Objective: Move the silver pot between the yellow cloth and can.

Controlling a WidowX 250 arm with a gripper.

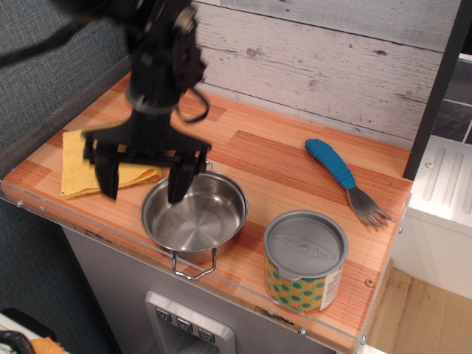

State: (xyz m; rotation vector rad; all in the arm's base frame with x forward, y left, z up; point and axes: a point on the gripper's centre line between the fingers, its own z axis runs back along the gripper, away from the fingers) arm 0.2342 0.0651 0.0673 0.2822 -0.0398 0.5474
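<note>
The silver pot (195, 218) sits on the wooden counter near its front edge, with the yellow cloth (92, 167) to its left and the can (304, 259) to its right. The pot is upright, one wire handle pointing to the front. My gripper (144, 181) hangs open and empty above the pot's left rim and the cloth's right edge. One finger is over the cloth, the other over the pot's inside. The gripper body hides part of the cloth.
A blue-handled fork (341, 178) lies at the back right of the counter (280, 162). A whitewashed plank wall stands behind. A clear plastic lip runs along the counter's front edge (221, 284).
</note>
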